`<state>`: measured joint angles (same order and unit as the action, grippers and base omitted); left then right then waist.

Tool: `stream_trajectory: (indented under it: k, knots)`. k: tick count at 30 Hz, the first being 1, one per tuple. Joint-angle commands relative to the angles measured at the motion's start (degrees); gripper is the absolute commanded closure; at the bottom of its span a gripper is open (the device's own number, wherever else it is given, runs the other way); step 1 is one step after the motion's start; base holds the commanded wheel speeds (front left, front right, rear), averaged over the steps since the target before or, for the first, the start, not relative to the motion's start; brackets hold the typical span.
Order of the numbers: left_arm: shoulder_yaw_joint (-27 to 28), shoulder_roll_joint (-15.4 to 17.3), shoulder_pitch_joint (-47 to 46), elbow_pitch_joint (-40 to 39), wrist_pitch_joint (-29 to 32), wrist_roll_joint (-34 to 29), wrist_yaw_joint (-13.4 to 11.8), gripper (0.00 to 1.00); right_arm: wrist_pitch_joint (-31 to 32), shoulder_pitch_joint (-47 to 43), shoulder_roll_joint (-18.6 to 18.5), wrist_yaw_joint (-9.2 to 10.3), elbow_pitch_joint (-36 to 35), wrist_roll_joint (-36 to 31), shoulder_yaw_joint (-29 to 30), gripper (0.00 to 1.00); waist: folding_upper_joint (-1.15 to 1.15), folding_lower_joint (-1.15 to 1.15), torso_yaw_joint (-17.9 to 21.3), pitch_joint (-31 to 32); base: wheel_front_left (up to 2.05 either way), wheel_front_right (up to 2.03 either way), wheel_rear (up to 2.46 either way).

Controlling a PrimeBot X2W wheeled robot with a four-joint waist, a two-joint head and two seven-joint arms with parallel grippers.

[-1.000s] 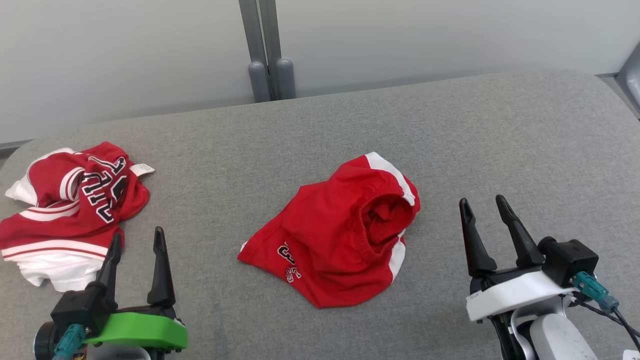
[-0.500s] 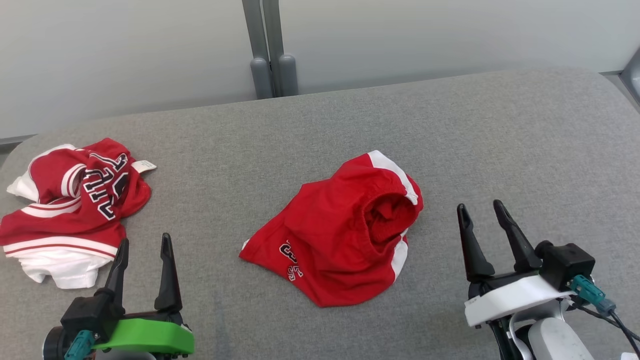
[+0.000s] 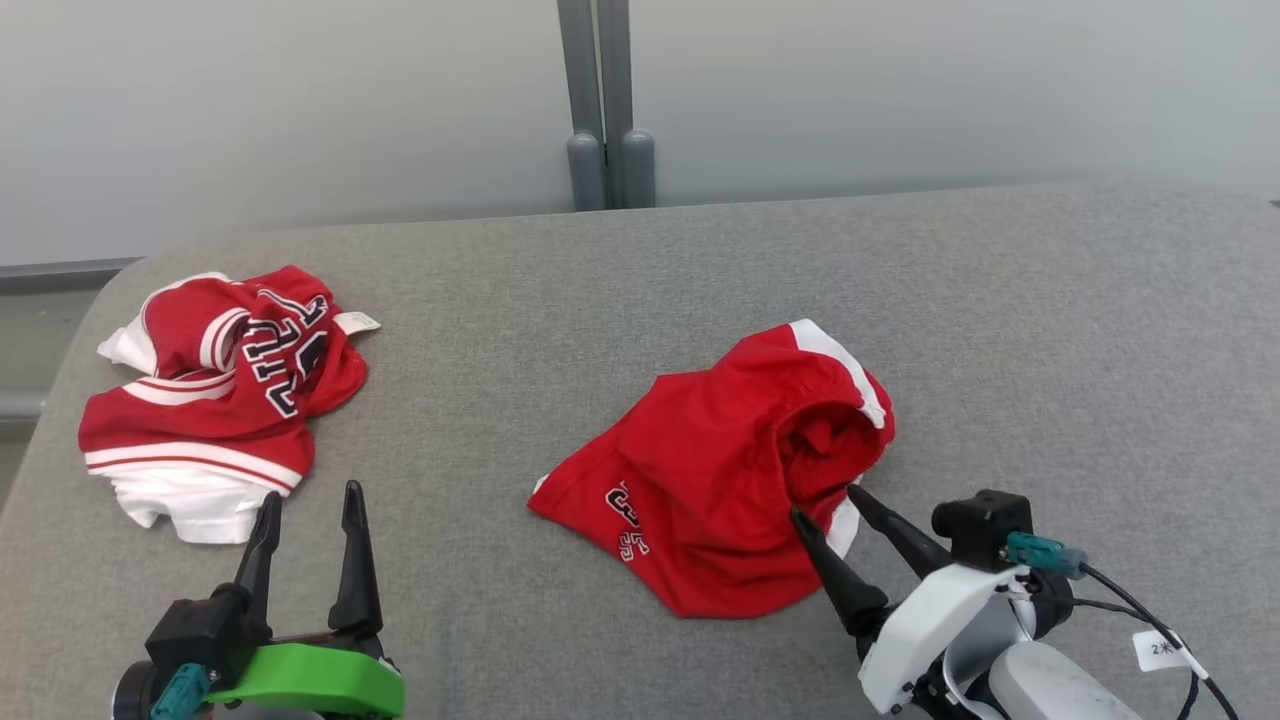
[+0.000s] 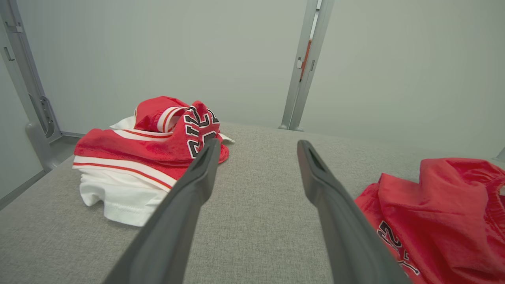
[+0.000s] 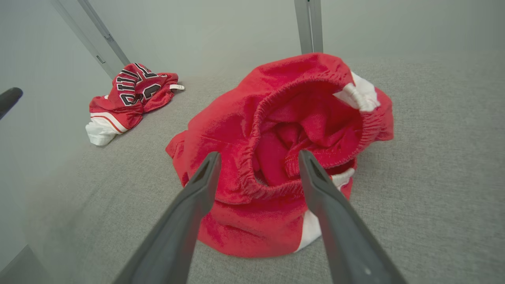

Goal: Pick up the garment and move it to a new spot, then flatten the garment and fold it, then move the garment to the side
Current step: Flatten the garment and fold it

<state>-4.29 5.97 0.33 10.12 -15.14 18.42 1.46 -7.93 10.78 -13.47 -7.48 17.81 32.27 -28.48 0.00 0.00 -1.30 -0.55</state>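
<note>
Just ahead of the wide, empty right tool (image 3: pixel 826 501) lies the garment (image 3: pixel 700 470), waistband toward it. The left tool (image 3: pixel 311 492), also wide, is farther.

Folds partly hide the jersey (image 3: pixel 200 420) lettering; left wrist view crops the shorts (image 4: pixel 453 205).

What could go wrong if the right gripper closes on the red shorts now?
1. The open fingers of the right gripper straddle the bunched elastic waistband of the red shorts; closing may catch only one layer, leaving them crumpled when lifted.
2. The fingers point nearly level above the grey fabric surface; pushing forward could shove the shorts away.
</note>
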Motion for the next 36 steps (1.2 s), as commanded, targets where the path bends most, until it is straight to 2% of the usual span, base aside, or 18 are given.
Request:
stream_trajectory:
  k: [1,10,11,12,14,19,25,32,36]
  knots:
    - [0.06,-0.32,-0.51,0.32,-0.01,-0.34,0.39,0.0,1.63,1.34,-0.32,-0.03,1.47,1.65,-1.15,0.0,0.0,0.0,-2.17,0.63,0.0,0.0,0.0]
    - [0.46,-1.04,-0.93,1.72,-0.01,-0.91,1.58,0.0,8.71,6.07,-0.85,-0.03,11.03,6.05,-4.93,0.0,0.0,0.0,-7.21,0.92,0.0,0.0,0.0]
    - [0.56,-1.09,-0.88,1.79,-0.01,-0.97,1.54,0.0,8.71,6.37,-0.88,-0.03,11.31,6.04,-5.23,0.04,0.0,0.0,-7.54,0.92,0.0,0.0,0.0]
    - [0.69,-1.12,-0.76,1.9,-0.01,-1.01,1.61,0.0,8.39,6.64,-0.97,-0.03,11.49,6.03,-5.59,0.58,0.0,0.0,-7.85,0.95,0.0,0.0,0.0]
    - [0.86,-1.27,-0.65,2.06,-0.01,-1.11,1.73,0.0,7.96,7.0,-1.28,-0.03,11.72,6.21,-6.28,1.0,0.0,0.0,-8.26,0.94,0.0,0.0,0.0]
    - [1.06,-1.58,-0.68,2.63,-0.01,-1.11,2.23,0.0,6.54,7.84,-2.53,-0.03,10.99,6.88,-7.02,1.0,0.0,0.0,-8.81,1.14,0.0,0.0,0.0]
    - [1.12,-1.89,-1.34,2.42,-0.01,-1.39,2.58,0.0,4.74,10.13,-4.67,-0.03,8.8,8.2,-4.97,1.0,0.0,0.0,-9.19,0.25,0.0,0.0,0.0]
    - [0.63,-2.16,-3.84,1.85,-0.01,-1.5,3.13,0.0,5.65,18.22,-9.39,-0.03,8.39,9.98,-0.95,1.0,0.0,0.0,-10.12,-5.89,0.0,0.0,0.0]
    - [-0.26,-2.37,-6.64,1.45,-0.01,-1.9,3.55,0.0,6.53,24.34,-13.37,-0.02,10.96,12.54,1.09,1.0,0.0,0.0,-11.34,-11.25,0.0,0.0,0.0]
